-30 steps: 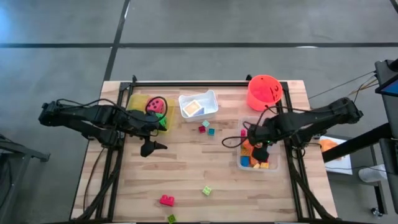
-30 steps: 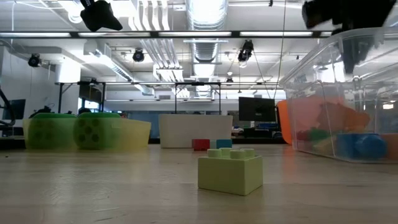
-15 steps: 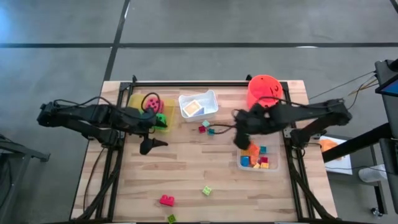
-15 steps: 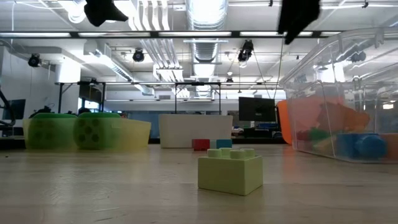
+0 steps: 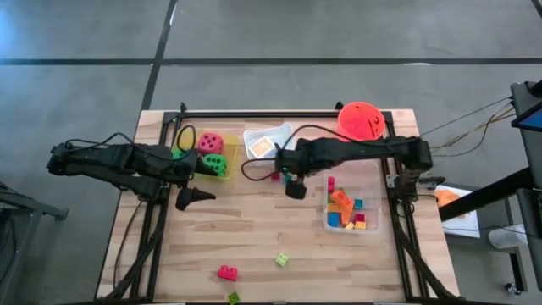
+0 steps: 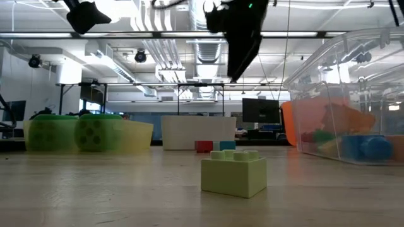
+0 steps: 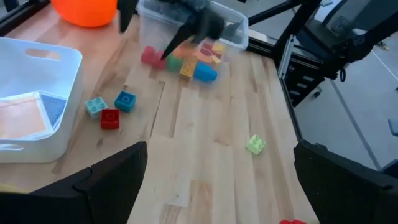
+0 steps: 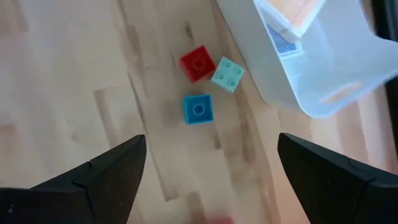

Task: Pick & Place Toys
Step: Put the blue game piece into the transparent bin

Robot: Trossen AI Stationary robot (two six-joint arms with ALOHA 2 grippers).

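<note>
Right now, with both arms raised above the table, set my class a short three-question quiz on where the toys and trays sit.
1. True or false: the right gripper holds a brick.
2. Which colours are the three loose bricks under the right gripper, beside the white tray? A) red, blue, pale teal B) green, pink, yellow C) all red
3. Fill in: the two dice seen from above lie in the ___ tray, near the left gripper.

Key:
1. False; it is open and empty.
2. A
3. Yellow
</note>
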